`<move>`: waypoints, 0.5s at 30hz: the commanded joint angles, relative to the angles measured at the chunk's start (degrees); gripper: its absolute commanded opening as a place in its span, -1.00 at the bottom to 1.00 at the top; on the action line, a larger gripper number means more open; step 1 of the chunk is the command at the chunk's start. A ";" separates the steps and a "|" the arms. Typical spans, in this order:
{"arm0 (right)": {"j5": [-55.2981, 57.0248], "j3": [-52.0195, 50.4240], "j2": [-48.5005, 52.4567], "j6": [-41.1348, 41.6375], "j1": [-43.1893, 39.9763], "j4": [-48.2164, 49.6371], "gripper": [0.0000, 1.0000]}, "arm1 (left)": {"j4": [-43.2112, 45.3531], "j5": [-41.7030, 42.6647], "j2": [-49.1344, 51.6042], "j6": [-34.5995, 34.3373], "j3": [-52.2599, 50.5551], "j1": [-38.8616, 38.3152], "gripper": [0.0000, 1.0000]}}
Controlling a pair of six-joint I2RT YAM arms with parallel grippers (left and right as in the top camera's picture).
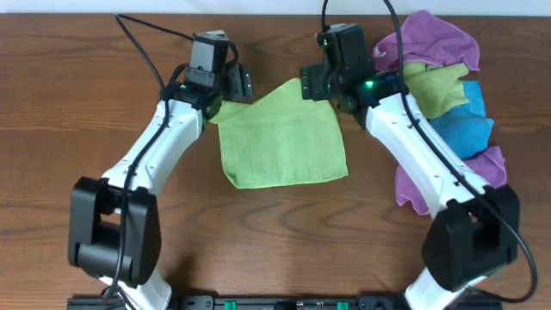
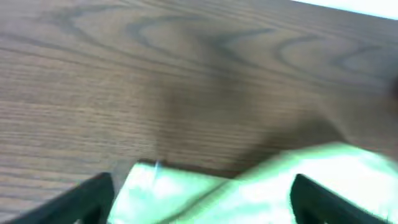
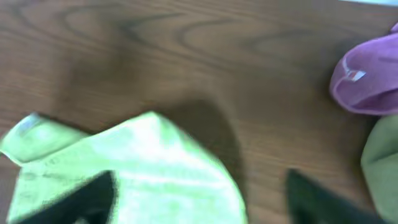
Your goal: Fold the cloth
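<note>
Cloth (image 1: 284, 138), lime green, lies on the table (image 2: 186, 74), its far edge loose below my jaws. My left gripper (image 2: 199, 190) and right gripper (image 3: 199, 186) both stand wide apart, clamping nothing. Right of my right jaws sit a purple cloth (image 3: 367, 74) and an olive cloth (image 3: 382, 162).

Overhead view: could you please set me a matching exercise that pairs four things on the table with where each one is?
1. lime-green cloth
2. olive-green cloth
3. blue cloth
4. left gripper

a. on the right, nearer than the olive-green cloth
b. at the lime-green cloth's far left corner
c. in the middle, lying alone
d. on the right, beyond the blue cloth

Pairs: 1-c, 2-d, 3-a, 4-b.
</note>
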 commanded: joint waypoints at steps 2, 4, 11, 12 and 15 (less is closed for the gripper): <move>2.21 0.26 -1.03 -1.57 -0.83 -1.64 0.97 | -2.45 0.00 -1.16 2.16 -0.17 0.87 0.91; 2.19 0.26 -1.77 -1.60 -0.81 -3.17 0.93 | -4.52 0.22 -2.10 2.16 -0.17 0.87 0.91; -2.51 0.24 -2.19 -5.05 -0.70 -10.69 0.71 | -22.58 8.66 -2.91 2.21 -0.20 0.79 0.53; -2.54 0.24 -2.19 -5.03 -0.81 -11.08 0.67 | -24.96 11.10 -2.75 2.25 -0.24 0.61 0.45; -2.32 0.24 -2.38 -5.46 -1.33 -12.68 -0.12 | -28.15 13.79 -2.51 3.72 -1.33 -0.81 0.24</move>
